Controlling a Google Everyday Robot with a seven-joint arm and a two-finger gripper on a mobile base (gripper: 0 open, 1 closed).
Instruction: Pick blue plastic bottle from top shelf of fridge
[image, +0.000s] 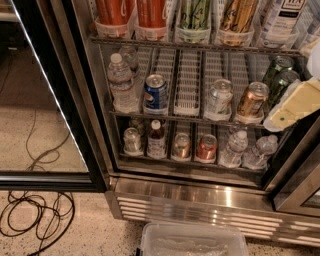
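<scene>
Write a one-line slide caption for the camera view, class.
Tool at the picture's right edge, below the blue plastic bottle standing at the right of the open fridge's top shelf.

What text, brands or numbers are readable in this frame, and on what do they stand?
"TEA" (likely): dark letters on the blue plastic bottle, top shelf, right end; its smaller print is unreadable.
Blue can: round logo, no legible words.
Other labels: too blurred.
Gripper, right edge beside the middle rack: no markings.
</scene>
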